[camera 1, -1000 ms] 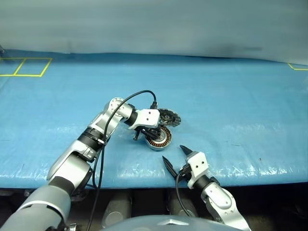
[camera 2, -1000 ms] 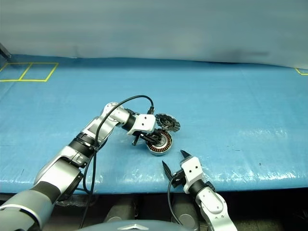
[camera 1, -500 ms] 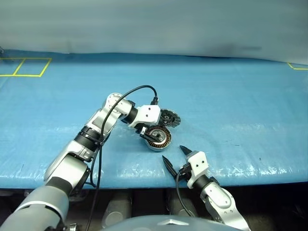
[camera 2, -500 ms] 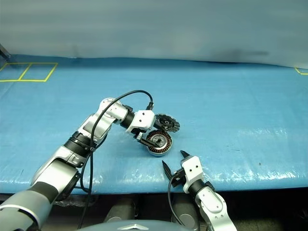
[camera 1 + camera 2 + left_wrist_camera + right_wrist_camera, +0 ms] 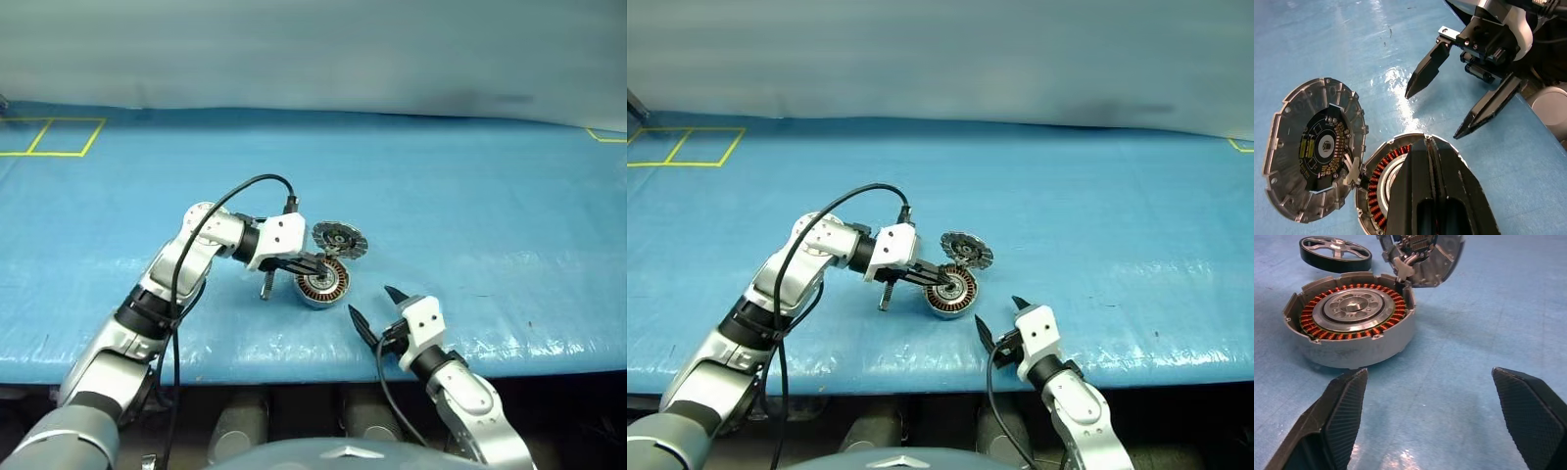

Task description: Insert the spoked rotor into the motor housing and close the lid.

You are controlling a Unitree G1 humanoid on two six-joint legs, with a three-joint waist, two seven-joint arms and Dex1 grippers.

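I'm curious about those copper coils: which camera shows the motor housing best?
The right wrist view: the motor housing sits unobstructed, showing its whole winding ring and silver centre. In the left wrist view the shut left claw covers much of it; the head views show it small.

**Two arms around an open motor on the blue table**

On the blue-covered table point(image 5: 470, 196), the motor housing point(image 5: 322, 287) sits with its copper windings facing up. Its lid point(image 5: 339, 238) stands open just behind it, tilted, joined at the housing's far edge. The left end effector point(image 5: 315, 267) reaches in from the left, its black fingers pressed together with the tips over the housing's middle. The right end effector point(image 5: 376, 308) waits near the table's front edge, fingers spread apart, just short of the housing. Yellow tape lines point(image 5: 49, 137) mark the far left corner.
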